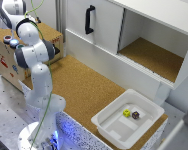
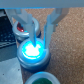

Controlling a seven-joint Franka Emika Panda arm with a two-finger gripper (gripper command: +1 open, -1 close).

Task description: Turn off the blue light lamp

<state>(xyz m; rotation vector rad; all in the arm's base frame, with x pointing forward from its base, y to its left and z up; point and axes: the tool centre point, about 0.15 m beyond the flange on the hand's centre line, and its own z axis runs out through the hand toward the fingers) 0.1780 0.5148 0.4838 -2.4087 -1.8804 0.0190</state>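
Wrist view: round glowing blue light lamp (image 2: pixel 33 51)

The lamp (image 2: pixel 33 51) is a small round dome with a pale rim, glowing bright cyan-blue, so it is lit. It sits upright on the brown box (image 1: pixel 5 52), beside a red knob (image 2: pixel 21 28).

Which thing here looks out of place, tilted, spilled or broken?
Nothing stands out. The blue light lamp glows, upright, under the hand. Two dice lie loose in the white tray, nothing spilled.
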